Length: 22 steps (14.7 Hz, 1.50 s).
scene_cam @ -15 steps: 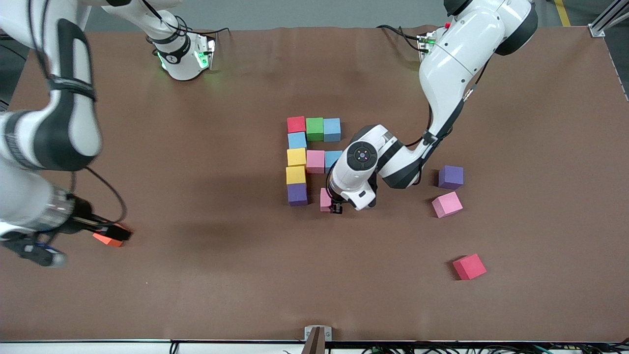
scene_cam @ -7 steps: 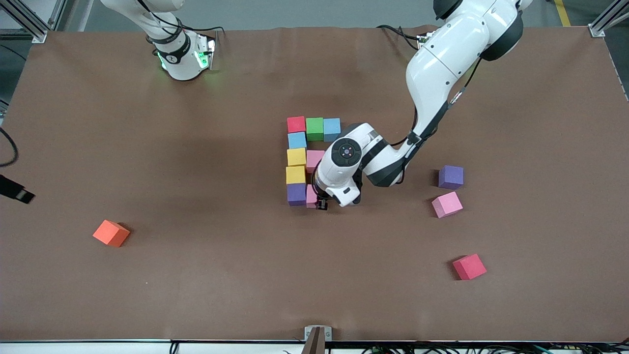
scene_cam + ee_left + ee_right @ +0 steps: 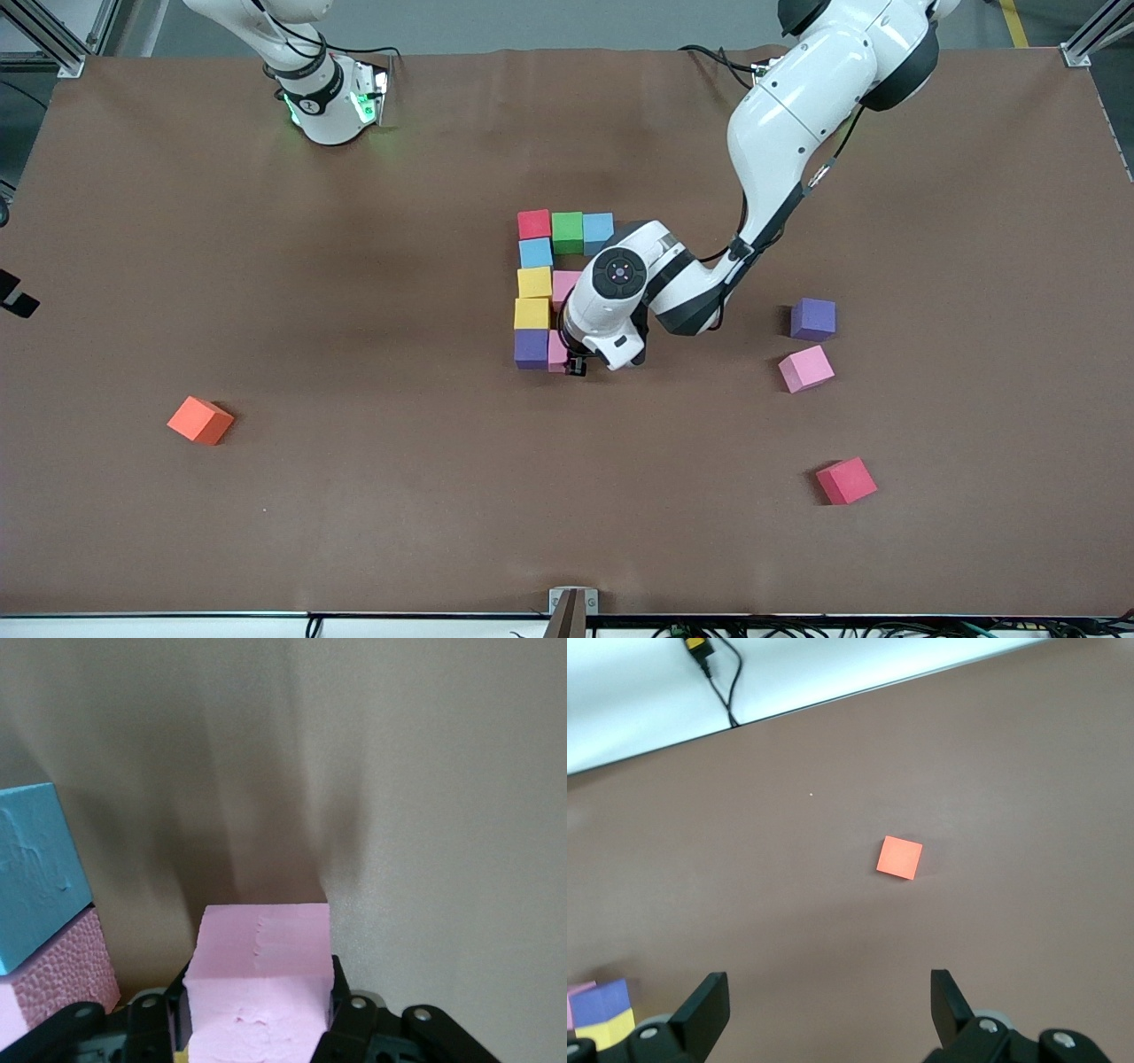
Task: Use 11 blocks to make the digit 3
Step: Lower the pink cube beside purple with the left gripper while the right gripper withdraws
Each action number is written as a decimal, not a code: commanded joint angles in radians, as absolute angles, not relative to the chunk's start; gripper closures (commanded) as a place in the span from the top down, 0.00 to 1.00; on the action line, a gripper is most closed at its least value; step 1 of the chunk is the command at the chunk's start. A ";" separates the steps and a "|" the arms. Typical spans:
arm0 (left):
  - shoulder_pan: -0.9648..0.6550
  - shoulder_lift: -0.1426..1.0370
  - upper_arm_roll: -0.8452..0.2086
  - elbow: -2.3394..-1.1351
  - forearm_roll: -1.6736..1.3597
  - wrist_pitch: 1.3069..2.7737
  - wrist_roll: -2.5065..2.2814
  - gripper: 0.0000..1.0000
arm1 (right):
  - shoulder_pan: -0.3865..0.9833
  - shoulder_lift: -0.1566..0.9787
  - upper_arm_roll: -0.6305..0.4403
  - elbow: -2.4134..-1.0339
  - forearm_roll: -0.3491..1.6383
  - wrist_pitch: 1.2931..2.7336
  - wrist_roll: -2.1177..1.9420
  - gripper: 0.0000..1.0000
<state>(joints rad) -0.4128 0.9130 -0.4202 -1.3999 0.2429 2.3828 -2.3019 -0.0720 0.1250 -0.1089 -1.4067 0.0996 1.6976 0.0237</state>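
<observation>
The left gripper (image 3: pixel 576 365) is clamped on a pink block (image 3: pixel 259 983). It holds the block low at the table, right beside the purple block (image 3: pixel 532 347) at the near end of the shape. The block sits snug between the 2 black fingers (image 3: pixel 354 1014), so it cannot slip while it is being put in place.

The shape is in the middle of the table (image 3: pixel 354 496). A red block (image 3: pixel 534 223), a green block (image 3: pixel 567 231) and a blue block (image 3: pixel 599 230) make the top row. Under the red one, a second blue block (image 3: pixel 535 252), 2 yellow blocks (image 3: pixel 534 282) and the purple block go down in a line toward the front camera. Another pink block (image 3: pixel 563 285) sticks out from the upper yellow block to start the middle bar. The arm hides what is next to it. I think the held pink block is meant to start the bottom bar of the 3.

3 blocks lie loose toward the left arm's end of the table: a second purple block (image 3: pixel 812 318), a pink one (image 3: pixel 805 368) and a red one (image 3: pixel 846 480). I think some of these are still needed.

The right gripper (image 3: pixel 824 1010) waits with its fingers spread wide and nothing in them, up over the table. An orange block (image 3: pixel 200 420) lies alone toward the right arm's end, well apart from the shape.
</observation>
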 commanded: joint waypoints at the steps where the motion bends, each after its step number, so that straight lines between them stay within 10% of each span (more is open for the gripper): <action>1: -0.422 0.927 -0.411 -1.378 0.230 2.373 -2.335 0.40 | 0.039 0.094 -0.225 -1.453 0.077 1.718 -0.018 1.00; 4: -0.419 0.925 -0.411 -1.378 0.233 2.373 -2.341 1.00 | 0.052 0.091 -0.235 -1.456 0.078 1.718 -0.023 1.00; 22: -0.299 0.677 -0.422 -1.376 0.245 2.197 -2.190 1.00 | -0.074 0.006 -0.110 -1.615 0.032 1.759 -0.014 1.00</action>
<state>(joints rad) -0.3593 0.7059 -0.4167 -1.3561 0.2442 2.2082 -2.2721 -0.0550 0.0756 -0.1294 -1.5230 0.0526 1.7183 -0.0134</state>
